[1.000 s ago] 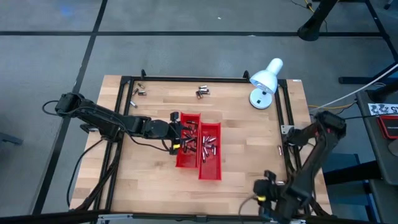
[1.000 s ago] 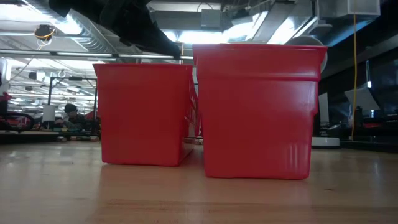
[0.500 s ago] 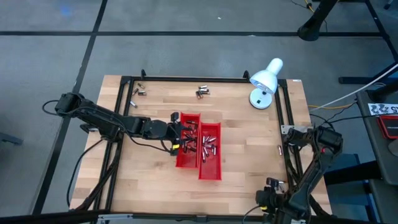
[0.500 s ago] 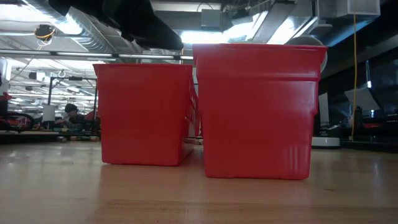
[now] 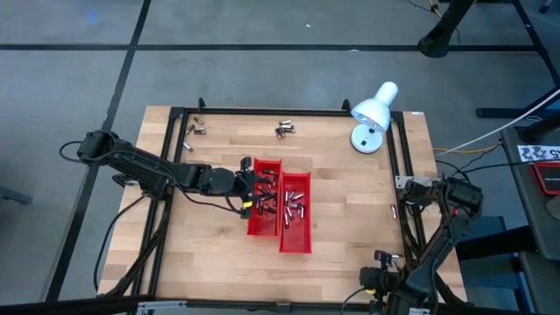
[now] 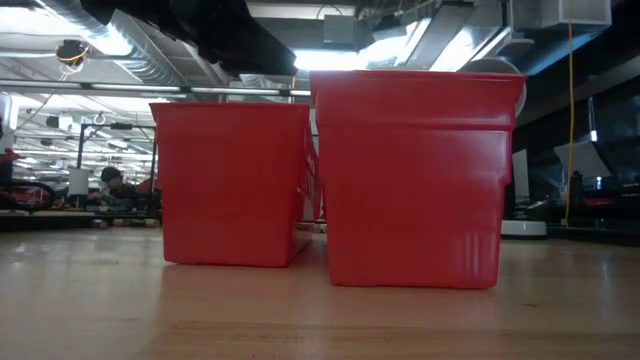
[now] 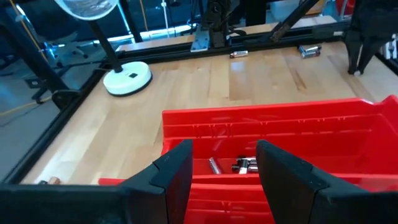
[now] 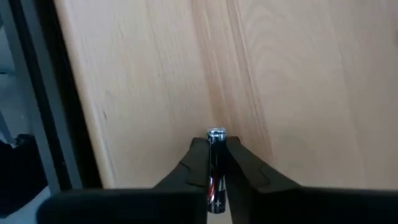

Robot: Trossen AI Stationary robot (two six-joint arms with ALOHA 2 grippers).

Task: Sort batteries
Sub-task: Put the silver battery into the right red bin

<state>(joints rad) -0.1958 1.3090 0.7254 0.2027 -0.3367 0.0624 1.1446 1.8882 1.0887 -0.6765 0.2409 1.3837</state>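
Batteries [image 5: 282,205] lie mostly in the two red trays at mid-table, a dark heap in the left tray [image 5: 255,223] and more in the right tray [image 5: 298,239] that touches its side. The left gripper [image 5: 248,187] hangs over the left tray's outer rim, its fingers [image 7: 176,176] apart with nothing between them; ahead of and below them, in the left wrist view, a few batteries [image 7: 239,165] rest on a tray floor. Beyond this gripper, toward the far edge of the table [image 5: 341,175], loose batteries sit in two small clusters, one [image 5: 284,130] near the middle of that edge and one [image 5: 194,130] near the far left corner. A white desk lamp [image 5: 374,109] stands well off to the gripper's far right, at the far right corner.

The right gripper [image 5: 382,280] is at the near right edge of the table, well apart from the trays. In its wrist view the fingers [image 8: 244,165] are clamped on a single dark battery [image 8: 216,165] with a silver end cap, held lengthwise between them, its cap pointing forward past the fingertips over bare wood. Whether that battery touches the table is hard to tell from this angle. Another small battery [image 5: 393,211] seems to lie by the black frame rail, farther along the right edge from this gripper.

The low view shows the two red trays [image 6: 410,180] side by side, with a person [image 6: 113,183] seated far back in the room.
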